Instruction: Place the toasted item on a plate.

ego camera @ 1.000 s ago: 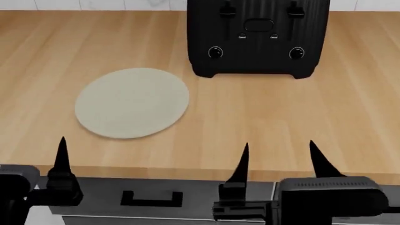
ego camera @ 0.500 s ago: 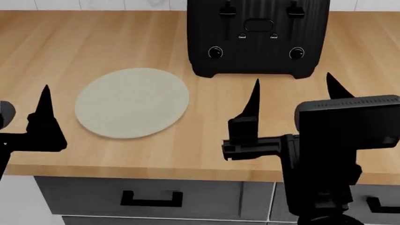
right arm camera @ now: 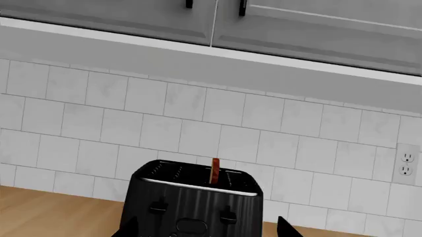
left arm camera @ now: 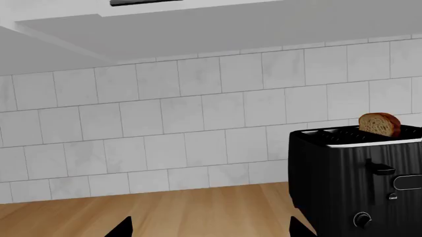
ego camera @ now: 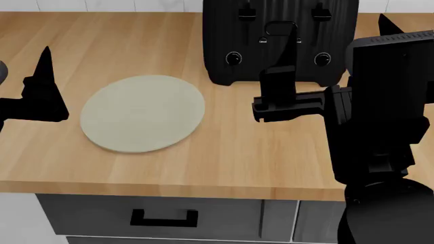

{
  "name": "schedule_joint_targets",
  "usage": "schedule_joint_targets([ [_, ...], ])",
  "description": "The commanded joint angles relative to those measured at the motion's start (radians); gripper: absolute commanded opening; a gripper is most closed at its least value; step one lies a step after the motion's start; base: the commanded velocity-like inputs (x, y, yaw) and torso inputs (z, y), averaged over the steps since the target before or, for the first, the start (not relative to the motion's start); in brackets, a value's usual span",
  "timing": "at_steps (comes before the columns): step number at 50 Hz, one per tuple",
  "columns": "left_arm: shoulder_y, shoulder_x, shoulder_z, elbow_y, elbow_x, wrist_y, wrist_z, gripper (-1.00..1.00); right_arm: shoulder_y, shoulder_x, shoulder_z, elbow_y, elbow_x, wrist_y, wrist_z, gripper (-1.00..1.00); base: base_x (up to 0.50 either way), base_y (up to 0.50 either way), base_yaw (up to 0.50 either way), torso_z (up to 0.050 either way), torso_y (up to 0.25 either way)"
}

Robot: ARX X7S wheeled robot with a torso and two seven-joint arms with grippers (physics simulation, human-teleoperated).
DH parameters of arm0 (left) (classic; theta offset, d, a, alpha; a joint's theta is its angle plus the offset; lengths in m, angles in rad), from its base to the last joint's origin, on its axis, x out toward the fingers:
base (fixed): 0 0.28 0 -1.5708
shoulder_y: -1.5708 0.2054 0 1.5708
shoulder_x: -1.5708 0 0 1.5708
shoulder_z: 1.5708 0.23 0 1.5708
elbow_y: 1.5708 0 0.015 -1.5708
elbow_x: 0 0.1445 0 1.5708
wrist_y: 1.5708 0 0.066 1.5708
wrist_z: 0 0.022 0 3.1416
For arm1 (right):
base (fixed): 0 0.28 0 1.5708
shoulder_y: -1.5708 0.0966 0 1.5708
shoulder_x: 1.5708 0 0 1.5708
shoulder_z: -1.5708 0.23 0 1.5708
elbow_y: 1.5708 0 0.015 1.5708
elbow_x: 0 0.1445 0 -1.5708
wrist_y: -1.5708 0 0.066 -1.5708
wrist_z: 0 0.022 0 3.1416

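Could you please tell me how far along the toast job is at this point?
Nothing is done yet: the toast stands in the toaster, and the plate lies bare. Both grippers, left and right, are open and empty, facing the toaster. Grasping, lifting and plating remain.

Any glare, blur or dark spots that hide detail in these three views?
Head view: sharp, evenly lit, no glare; the black right gripper merges with the black toaster, and the plate casts almost no shadow. Left wrist view: crisp; toast stands out clearly. Right wrist view: crisp; toast seen edge-on.
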Motion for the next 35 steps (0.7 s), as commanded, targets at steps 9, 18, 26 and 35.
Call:
schedule_joint_targets([
  [9, -0.011, -0.011, -0.002, -0.002, -0.007, -0.005, -0.004, 1.00, 0.135, 0.011, -0.004, -0.026, 0.036, 0.099, 0.002, 1.00, 0.25, 0.00, 0.00, 0.000, 0.000],
  [18, -0.014, -0.016, -0.006, 0.002, -0.008, -0.008, -0.012, 1.00, 0.169, 0.013, -0.007, -0.038, 0.049, 0.131, 0.006, 1.00, 0.24, 0.00, 0.00, 0.000, 0.000],
  [26, -0.005, -0.027, -0.018, 0.024, -0.018, -0.022, -0.014, 1.00, 0.177, 0.014, 0.003, -0.053, 0.059, 0.146, 0.011, 1.00, 0.24, 0.00, 0.00, 0.000, 0.000],
  [35, 0.007, -0.034, -0.019, 0.038, -0.022, -0.026, -0.017, 1.00, 0.171, 0.019, 0.008, -0.070, 0.065, 0.153, 0.015, 1.00, 0.23, 0.00, 0.00, 0.000, 0.000],
])
